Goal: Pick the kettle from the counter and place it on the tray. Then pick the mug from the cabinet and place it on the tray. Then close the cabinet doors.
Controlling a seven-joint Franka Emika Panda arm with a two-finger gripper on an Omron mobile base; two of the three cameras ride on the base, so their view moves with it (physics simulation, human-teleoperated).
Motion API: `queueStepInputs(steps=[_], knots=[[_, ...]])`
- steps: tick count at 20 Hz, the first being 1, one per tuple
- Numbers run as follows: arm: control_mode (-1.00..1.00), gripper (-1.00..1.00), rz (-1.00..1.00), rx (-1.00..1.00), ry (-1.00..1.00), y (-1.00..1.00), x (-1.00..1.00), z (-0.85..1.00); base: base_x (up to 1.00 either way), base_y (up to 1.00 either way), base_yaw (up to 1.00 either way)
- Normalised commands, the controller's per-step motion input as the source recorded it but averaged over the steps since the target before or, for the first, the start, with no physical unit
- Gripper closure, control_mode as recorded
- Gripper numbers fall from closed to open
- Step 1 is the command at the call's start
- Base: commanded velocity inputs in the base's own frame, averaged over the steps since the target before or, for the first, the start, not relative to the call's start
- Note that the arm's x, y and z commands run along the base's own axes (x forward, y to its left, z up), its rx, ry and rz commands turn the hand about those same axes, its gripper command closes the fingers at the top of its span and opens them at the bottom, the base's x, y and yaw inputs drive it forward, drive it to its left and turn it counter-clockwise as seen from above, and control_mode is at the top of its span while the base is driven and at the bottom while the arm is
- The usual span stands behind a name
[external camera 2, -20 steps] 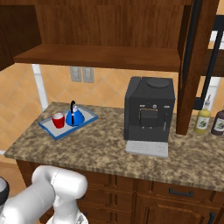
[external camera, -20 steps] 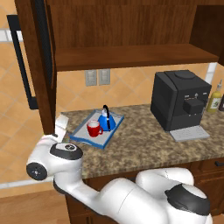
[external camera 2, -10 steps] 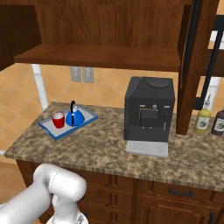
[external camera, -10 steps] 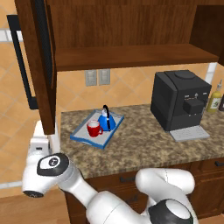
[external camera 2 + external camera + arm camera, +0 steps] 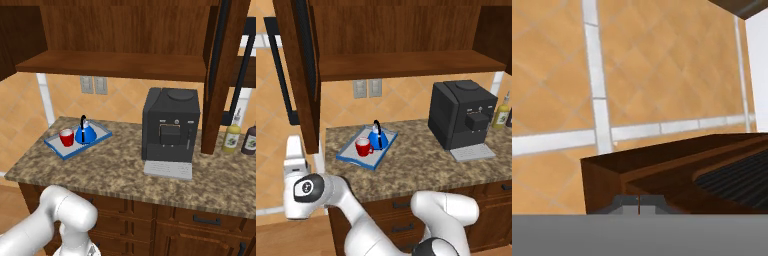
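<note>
Gripper (image 5: 639, 206) pinched fully closed, empty, bottom centre of hand view, at lower corner of left cabinet door (image 5: 302, 70). Kettle (image 5: 377, 138) and mug (image 5: 362, 147) on tray (image 5: 351, 156), centre-left on counter (image 5: 421, 167).

On the speckled tabletop (image 5: 421, 165) the blue-rimmed tray (image 5: 351, 153) carries the red mug (image 5: 362, 147) and, just beside it, the blue kettle (image 5: 377, 139), both upright. A black coffee machine (image 5: 461, 117) stands well to the right. The cabinet (image 5: 406, 40) is open, its left door (image 5: 303, 70) swung out. The arm's hand (image 5: 295, 159) rises just below that door's lower edge
</note>
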Motion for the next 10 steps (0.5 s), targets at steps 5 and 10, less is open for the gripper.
queueStepInputs(steps=[5,10], knots=[[-1.0,1.0,0.0,0.0,-0.13,0.22,-0.05,0.1,0.0,0.0,0.0],[-1.0,1.0,-0.03,0.0,-0.15,0.35,0.0,0.45,0.0,0.0,0.0]])
